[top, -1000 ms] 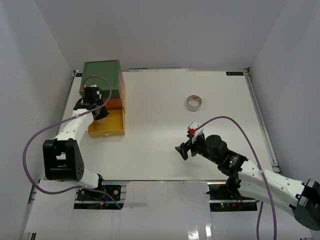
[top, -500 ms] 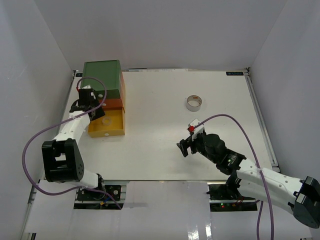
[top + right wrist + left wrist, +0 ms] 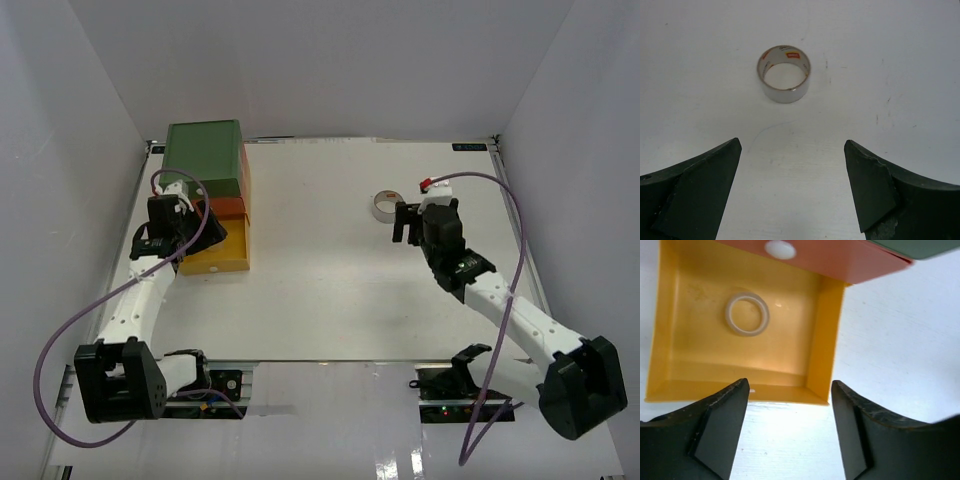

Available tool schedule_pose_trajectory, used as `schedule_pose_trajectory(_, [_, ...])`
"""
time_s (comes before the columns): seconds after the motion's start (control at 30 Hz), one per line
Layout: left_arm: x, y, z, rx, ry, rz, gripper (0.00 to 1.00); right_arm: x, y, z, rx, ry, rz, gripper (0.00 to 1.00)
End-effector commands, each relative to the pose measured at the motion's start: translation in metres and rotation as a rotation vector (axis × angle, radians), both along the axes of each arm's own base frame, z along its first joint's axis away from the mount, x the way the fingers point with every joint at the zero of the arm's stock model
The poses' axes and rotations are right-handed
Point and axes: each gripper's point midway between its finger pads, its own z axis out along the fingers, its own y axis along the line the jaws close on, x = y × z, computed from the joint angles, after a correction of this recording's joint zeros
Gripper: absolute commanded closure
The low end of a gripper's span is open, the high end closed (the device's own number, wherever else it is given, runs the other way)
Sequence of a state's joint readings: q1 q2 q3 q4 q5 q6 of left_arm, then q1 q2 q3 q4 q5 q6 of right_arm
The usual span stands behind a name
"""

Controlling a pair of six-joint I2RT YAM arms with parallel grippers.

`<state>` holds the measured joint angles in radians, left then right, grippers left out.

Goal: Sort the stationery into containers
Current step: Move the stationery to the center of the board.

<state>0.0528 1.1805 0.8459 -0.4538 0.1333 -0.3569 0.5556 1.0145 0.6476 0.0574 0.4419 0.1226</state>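
The right gripper [image 3: 792,146] stood with its jaws spread wide and nothing between them, aimed at the grey tape roll [image 3: 784,74], which sat alone on the white table [image 3: 320,290] with its hole facing up, ahead of the fingertips and not touching them. The step in hand looked like the pick of that roll, and doing it well called for centring first: the roll lay a little left of the midline between the jaws, so a small shift that way before descending would have kept one finger from nudging it aside. The spread seemed wider than the roll, so straddling the outer wall was open to it, though one finger dropped inside the hole and one outside would likely have held the thin, smooth wall more surely. Going low, near the table, before closing would have guarded against the roll tipping. On the far side, the left gripper [image 3: 790,385] hung open and empty over the front wall of the pulled-out yellow drawer [image 3: 825,340], where the clear tape ring [image 3: 746,314] lay flat on the floor — probably the roll's place too, below the shut orange drawer [image 3: 840,260].
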Motion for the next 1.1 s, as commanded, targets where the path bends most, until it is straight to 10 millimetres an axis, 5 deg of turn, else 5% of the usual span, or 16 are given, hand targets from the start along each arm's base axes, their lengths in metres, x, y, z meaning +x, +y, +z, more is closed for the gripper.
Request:
schedule_pose_trajectory(0.0, [-0.001,-0.021,0.028,-0.043,-0.112,-0.086,0.19,0.031,-0.013,0.004,0.041,0.05,-0.085,0.1])
schedule_pose_trajectory(0.03, [-0.005,-0.024,0.032,-0.043,-0.138,-0.103,0.18,0.042,-0.01,0.014,0.063,0.048,-0.084,0.1])
schedule_pose_trajectory(0.17, [-0.012,-0.04,0.038,-0.033,-0.227,-0.185,0.13,0.088,-0.024,-0.018,0.085,0.156,-0.17,0.08])
schedule_pose_trajectory(0.23, [-0.018,-0.045,0.033,-0.041,-0.232,-0.205,0.13,0.108,-0.022,-0.015,0.091,0.155,-0.186,0.06])
schedule_pose_trajectory(0.33, [-0.022,-0.05,0.033,-0.033,-0.25,-0.232,0.13,0.136,-0.02,-0.046,0.077,0.227,-0.209,0.02])
schedule_pose_trajectory(0.5, [-0.023,-0.052,0.037,-0.02,-0.266,-0.239,0.13,0.157,-0.014,-0.081,0.058,0.317,-0.213,0.0])
schedule_pose_trajectory(0.8, [-0.025,-0.059,0.039,-0.039,-0.27,-0.273,0.13,0.159,-0.012,-0.133,0.0,0.439,-0.197,0.4])
schedule_pose_trajectory(1.0, [-0.026,-0.066,0.04,-0.063,-0.276,-0.311,0.13,0.14,0.0,-0.125,-0.026,0.427,-0.099,0.86])
schedule_pose_trajectory(1.07, [-0.026,-0.066,0.039,-0.062,-0.276,-0.314,0.13,0.132,0.013,-0.119,-0.042,0.413,-0.049,0.89])
